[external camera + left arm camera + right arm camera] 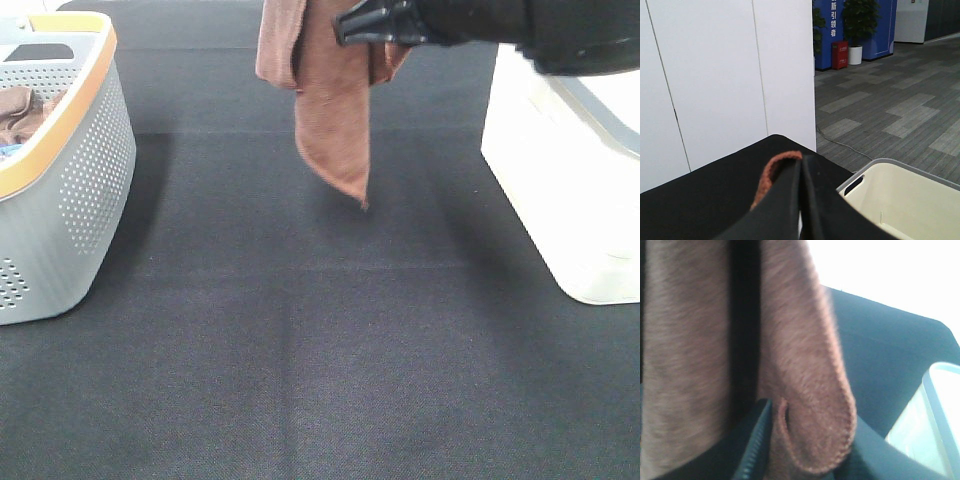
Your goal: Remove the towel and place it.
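**Q:** Where does the towel (335, 130) sit in the exterior high view?

**A:** It hangs in the air over the black table (300, 380), between the grey basket (90, 190) on the left and the cream bin (560, 200) on the right. Its lowest corner is clear of the table, and its top is cut by the frame's upper edge. The right gripper (347, 27) reaches in from the right and lies against the towel's upper part.

**Q:** What does the left wrist view add?

**A:** It adds the left gripper (802, 161), which the exterior view does not show. Its 2 fingers are pressed together with only a thin seam between them. The towel's stitched hem curves out at that seam and over 1 finger, so the gripper is pinching the towel. Beyond it lie the table's far corner, a white wall (705, 75) and the bin's rim.

**Q:** And the right wrist view?

**A:** Brown pile fills most of it, and the rounded hem hangs just beside 1 ribbed finger (756, 440). Only that 1 finger shows, touching the cloth, so I cannot tell whether this gripper is spread or clamped.

**Q:** What shows in the exterior high view alone?

**A:** The basket, with its orange rim, holds another brown cloth (25, 110).
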